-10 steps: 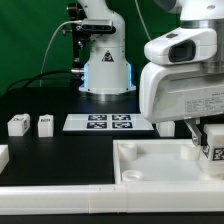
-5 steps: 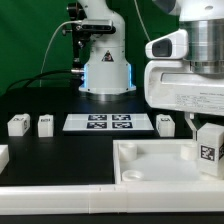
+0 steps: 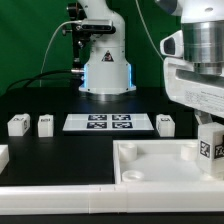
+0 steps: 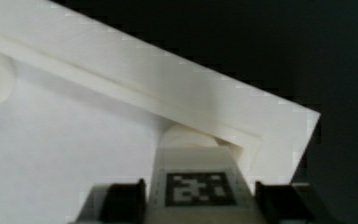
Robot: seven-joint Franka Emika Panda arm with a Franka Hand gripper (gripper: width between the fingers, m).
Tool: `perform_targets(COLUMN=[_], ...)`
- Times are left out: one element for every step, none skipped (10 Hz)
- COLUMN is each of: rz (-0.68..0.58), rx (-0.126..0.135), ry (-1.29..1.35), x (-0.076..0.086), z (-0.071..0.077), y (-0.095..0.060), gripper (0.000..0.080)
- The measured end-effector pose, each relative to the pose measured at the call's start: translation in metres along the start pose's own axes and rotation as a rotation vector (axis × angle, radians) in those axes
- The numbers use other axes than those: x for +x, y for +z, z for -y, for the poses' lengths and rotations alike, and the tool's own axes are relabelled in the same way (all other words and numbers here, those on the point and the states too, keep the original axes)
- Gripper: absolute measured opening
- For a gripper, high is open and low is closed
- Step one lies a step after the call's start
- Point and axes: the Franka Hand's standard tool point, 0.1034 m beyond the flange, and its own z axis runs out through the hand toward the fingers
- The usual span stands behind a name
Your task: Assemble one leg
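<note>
My gripper [image 3: 209, 138] is shut on a leg [image 3: 210, 151], a small white block with a black-and-white marker facing the camera. It holds the leg upright over the near right corner of the large white tray-like piece [image 3: 150, 166]. In the wrist view the leg [image 4: 197, 183] sits between the two dark fingers [image 4: 114, 201], pointing at the tray's corner wall [image 4: 247, 132]. Three more legs stand on the black table: two at the exterior view's left [image 3: 17, 125] [image 3: 45, 124] and one right of the marker board [image 3: 166, 124].
The marker board [image 3: 108, 122] lies flat behind the tray. The robot base [image 3: 106, 60] stands at the back. A white part [image 3: 3, 156] shows at the exterior view's left edge. A long white bar [image 3: 110, 198] runs along the foreground.
The arm has moved toward the exterior view's right with the leg in the gripper. The leg has turned at the tray's near right corner. The other legs have not moved.
</note>
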Motion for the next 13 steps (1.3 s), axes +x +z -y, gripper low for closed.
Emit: perform_targets(rz=[0.006, 0.006, 0.007, 0.007, 0.007, 0.007, 0.007, 0.007, 0.006, 0.006, 0.006, 0.006, 0.005], rx=[0.0, 0.0, -0.001, -0.001, -0.001, -0.002, -0.002, -0.002, -0.003, -0.003, -0.003, -0.003, -0.004], ry=[0.067, 0.016, 0.014, 0.006, -0.005, -0.01, -0.033, -0.088, -0.149, -0.265, -0.369, -0.511, -0.646], x=[-0.0023, -0.002, -0.0034, -0.004, -0.0044, -0.0048, -0.0053, -0.0051, -0.0046, -0.004, -0.0035, -0.002, 0.0], z=[0.0, -0.0002, -0.0002, -0.0003, -0.0006, -0.0006, -0.0006, -0.0008, -0.0011, -0.0015, -0.0017, -0.0019, -0.0021], y=[0.0006, 0.001, 0.0012, 0.0016, 0.0021, 0.0022, 0.0023, 0.0025, 0.0027, 0.0032, 0.0034, 0.0036, 0.0038], gripper=[0.0296, 0.0296, 0.0459, 0.058, 0.058, 0.0635, 0.0646, 0.0646, 0.0649, 0.0649, 0.0649, 0.0649, 0.0649])
